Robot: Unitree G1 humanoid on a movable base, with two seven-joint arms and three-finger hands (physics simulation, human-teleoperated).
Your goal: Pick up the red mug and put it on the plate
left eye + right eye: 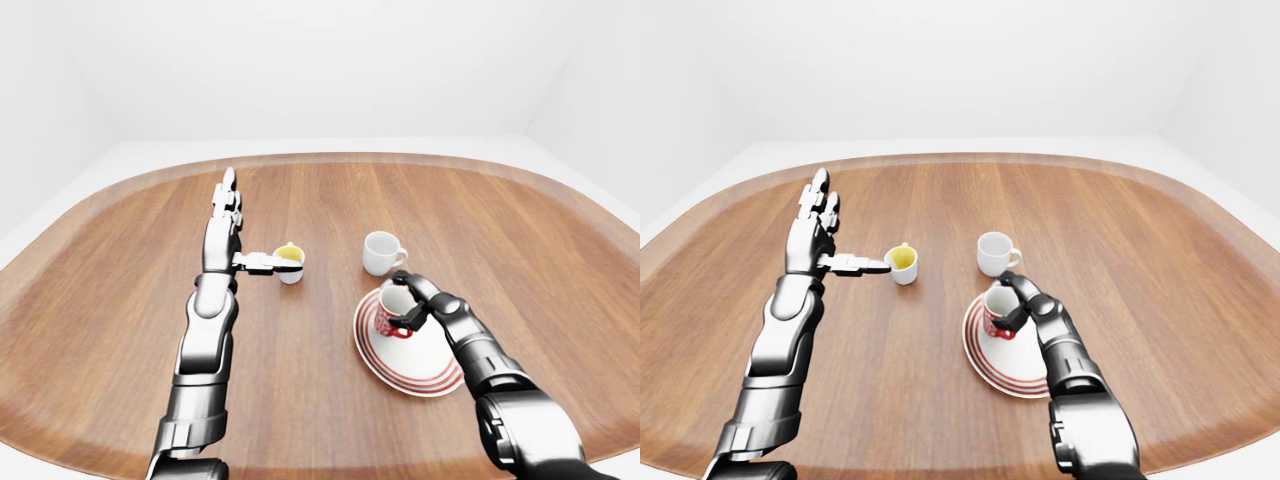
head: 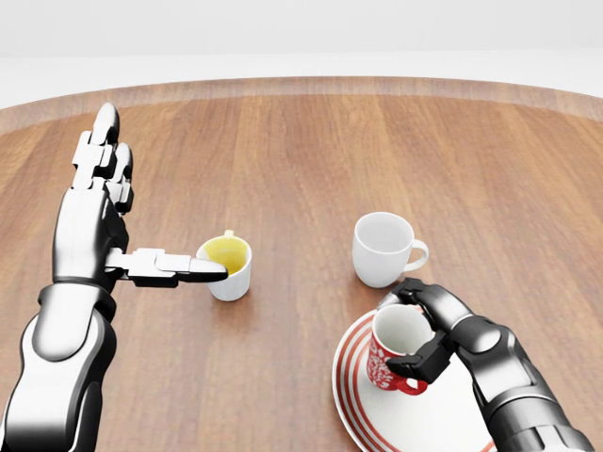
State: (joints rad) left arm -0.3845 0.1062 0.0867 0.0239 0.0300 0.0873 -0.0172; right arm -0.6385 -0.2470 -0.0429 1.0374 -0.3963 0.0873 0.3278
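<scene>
The red mug (image 2: pixel 388 363), white inside, is over the left part of the white plate with red rings (image 2: pixel 363 407), at the lower right of the head view. My right hand (image 2: pixel 422 331) is shut on the mug, fingers over its rim and handle side. I cannot tell whether the mug rests on the plate or hangs just above it. My left hand (image 2: pixel 113 202) is open and flat at the left, fingers pointing up the view; its thumb (image 2: pixel 170 266) reaches right to the yellow-filled cup.
A white cup with yellow inside (image 2: pixel 228 266) stands left of centre on the rectangular wooden table (image 2: pixel 301 151), touching or just beside my left thumb. A plain white mug (image 2: pixel 384 248) stands just above the plate, close to my right hand.
</scene>
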